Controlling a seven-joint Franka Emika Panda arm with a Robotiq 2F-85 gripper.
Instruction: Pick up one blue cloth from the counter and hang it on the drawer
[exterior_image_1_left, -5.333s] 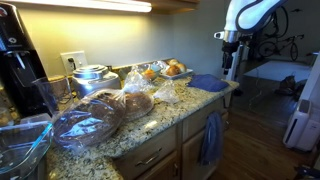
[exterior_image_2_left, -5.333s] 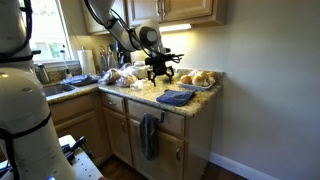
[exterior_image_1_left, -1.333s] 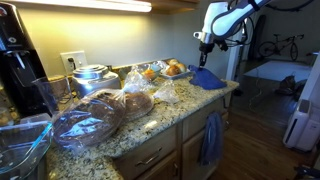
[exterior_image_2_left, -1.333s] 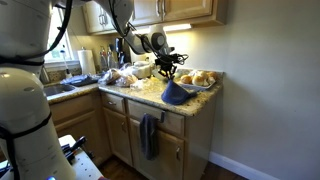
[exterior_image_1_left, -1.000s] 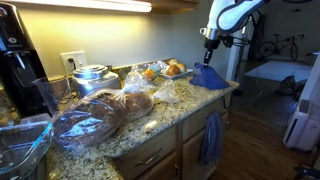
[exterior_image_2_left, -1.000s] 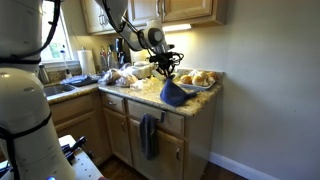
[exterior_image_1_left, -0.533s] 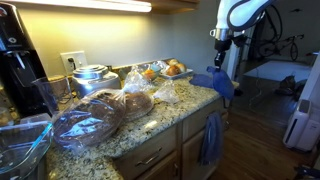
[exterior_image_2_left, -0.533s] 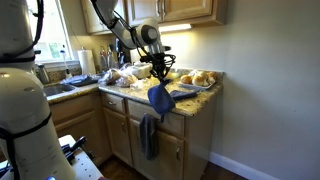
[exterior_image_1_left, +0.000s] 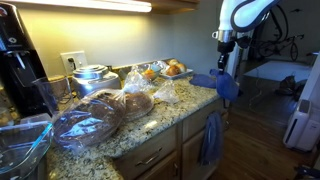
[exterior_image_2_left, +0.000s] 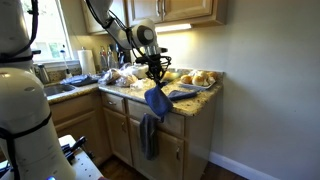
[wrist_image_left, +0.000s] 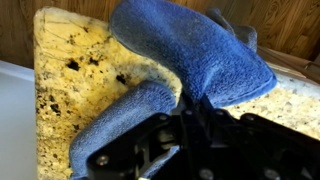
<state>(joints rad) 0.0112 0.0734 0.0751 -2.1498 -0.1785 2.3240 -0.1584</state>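
Observation:
My gripper (exterior_image_1_left: 225, 62) is shut on a blue cloth (exterior_image_1_left: 227, 87), which hangs limp from the fingers just past the end of the counter (exterior_image_1_left: 165, 118). In the other exterior view the gripper (exterior_image_2_left: 155, 74) holds the cloth (exterior_image_2_left: 157, 101) in front of the counter's front edge (exterior_image_2_left: 190, 108), above the drawer (exterior_image_2_left: 120, 104). In the wrist view blue cloth (wrist_image_left: 190, 50) fills the space ahead of my gripper (wrist_image_left: 186, 108) and hides the fingertips, with the granite corner (wrist_image_left: 70, 60) below it.
Part of the held blue cloth (exterior_image_2_left: 181, 95) lies on the counter, and a second (exterior_image_2_left: 148, 135) hangs from the drawer front, also seen from the side (exterior_image_1_left: 210, 138). Bagged bread (exterior_image_1_left: 90, 122), a tray of rolls (exterior_image_2_left: 200, 78) and a coffee maker (exterior_image_1_left: 18, 62) crowd the counter.
The gripper has carried the blue cloth from above the counter out past its front edge and a little lower; the cloth now hangs in front of the cabinets.

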